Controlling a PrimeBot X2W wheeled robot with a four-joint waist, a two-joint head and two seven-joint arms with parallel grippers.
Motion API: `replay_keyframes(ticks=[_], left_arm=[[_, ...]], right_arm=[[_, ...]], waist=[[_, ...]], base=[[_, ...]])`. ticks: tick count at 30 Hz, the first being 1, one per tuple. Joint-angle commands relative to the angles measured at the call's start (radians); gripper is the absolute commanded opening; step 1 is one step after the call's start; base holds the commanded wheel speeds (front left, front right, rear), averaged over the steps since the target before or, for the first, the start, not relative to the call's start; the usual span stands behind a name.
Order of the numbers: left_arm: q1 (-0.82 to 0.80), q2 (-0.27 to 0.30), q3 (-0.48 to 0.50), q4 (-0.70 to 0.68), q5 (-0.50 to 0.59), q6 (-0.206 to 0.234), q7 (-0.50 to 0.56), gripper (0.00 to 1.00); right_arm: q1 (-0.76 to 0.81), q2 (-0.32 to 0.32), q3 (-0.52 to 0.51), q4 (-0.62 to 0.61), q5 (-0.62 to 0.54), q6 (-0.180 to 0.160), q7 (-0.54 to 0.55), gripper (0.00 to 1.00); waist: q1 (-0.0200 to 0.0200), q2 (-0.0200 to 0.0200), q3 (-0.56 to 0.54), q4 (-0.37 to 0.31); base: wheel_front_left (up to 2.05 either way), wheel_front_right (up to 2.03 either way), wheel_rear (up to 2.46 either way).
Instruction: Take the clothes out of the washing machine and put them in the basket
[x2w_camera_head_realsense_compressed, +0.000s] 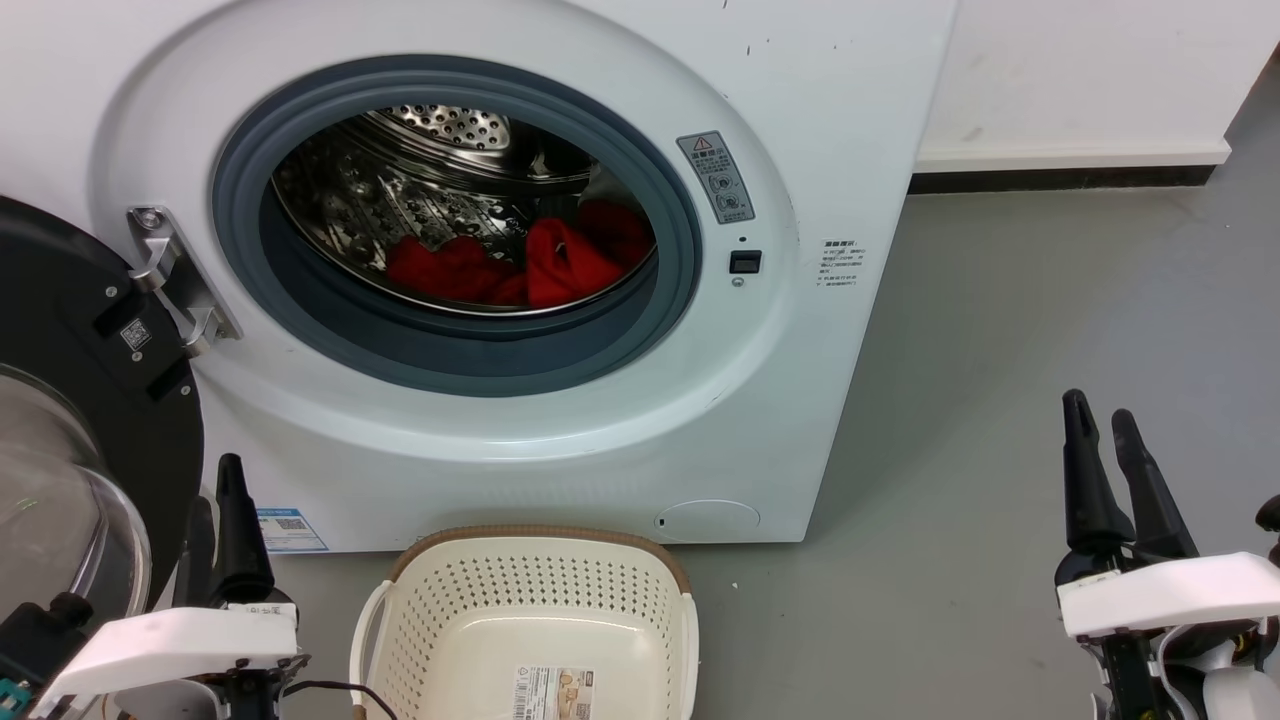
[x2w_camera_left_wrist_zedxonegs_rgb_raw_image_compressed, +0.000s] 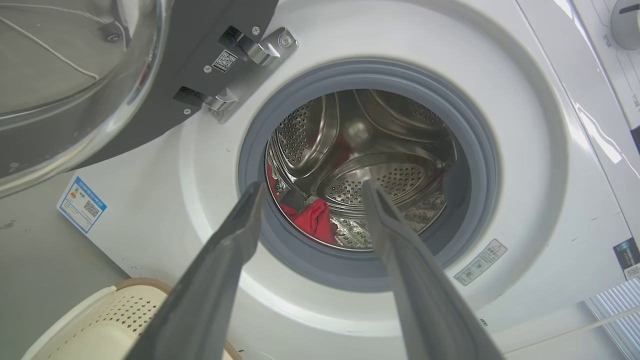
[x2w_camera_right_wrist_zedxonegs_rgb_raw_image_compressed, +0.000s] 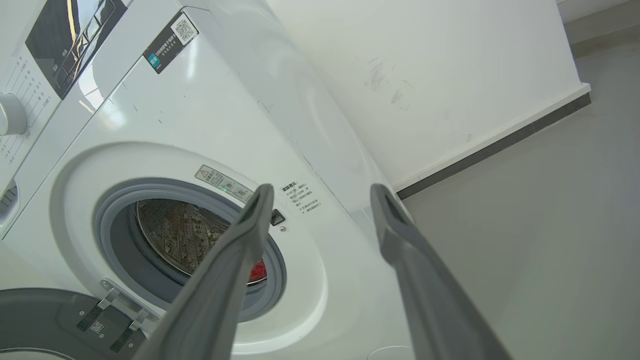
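Holds the left gripper (x2w_camera_head_realsense_compressed: 215, 490) low beside the open black-rimmed glass door (x2w_camera_head_realsense_compressed: 60, 270), long dark fingers up, spread apart, empty. Holds the right gripper (x2w_camera_head_realsense_compressed: 1098, 405) over the grey floor (x2w_camera_head_realsense_compressed: 1000, 350), fingers parted, gripping nothing. Shows bright red soft fabric clothes (x2w_camera_head_realsense_compressed: 500, 265) heaped in the perforated steel drum (x2w_camera_head_realsense_compressed: 400, 190) of the large white front-loading washing machine (x2w_camera_head_realsense_compressed: 800, 150). Has the small cream-white perforated plastic basket (x2w_camera_head_realsense_compressed: 540, 535), brown-rimmed, just before it, holding just a paper label (x2w_camera_head_realsense_compressed: 552, 692).

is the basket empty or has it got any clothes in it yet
Empty. The basket shows bare perforated walls and floor, with just a paper label; the red clothes lie inside the washing machine.
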Motion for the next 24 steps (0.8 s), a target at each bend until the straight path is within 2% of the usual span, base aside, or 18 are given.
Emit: replay_keyframes(ticks=[1, 10, 15, 21, 24], left_arm=[[0.002, 0.003, -0.001, -0.024, 0.027, 0.007, -0.006, 1.0], [0.016, 0.003, -0.068, -0.104, 0.221, 0.027, -0.033, 1.0], [0.025, 0.003, -0.121, -0.128, 0.337, 0.022, -0.048, 1.0], [0.04, 0.007, -0.165, -0.148, 0.46, 0.042, -0.064, 1.0], [0.045, 0.024, -0.195, -0.156, 0.515, 0.068, -0.072, 1.0]], right_arm=[[-0.001, -0.002, 0.004, -0.019, -0.03, 0.0, -0.009, 1.0], [0.003, -0.002, 0.028, -0.04, -0.182, 0.0, -0.036, 1.0], [0.008, -0.002, 0.043, -0.047, -0.251, 0.0, -0.049, 1.0], [0.01, -0.002, 0.064, -0.043, -0.315, 0.0, -0.067, 1.0], [0.012, -0.002, 0.073, -0.038, -0.353, 0.0, -0.073, 1.0]], waist=[[0.0, -0.0001, 0.0, -0.001], [0.0, -0.0001, 0.007, -0.005], [0.0, -0.0001, 0.009, -0.007], [0.0, -0.0001, 0.012, -0.01], [0.0, -0.0001, 0.012, -0.012]], base=[[0.0, 0.0, 0.0], [0.0, 0.0, 0.0], [0.0, 0.0, 0.0], [0.0, 0.0, 0.0], [0.0, 0.0, 0.0]])
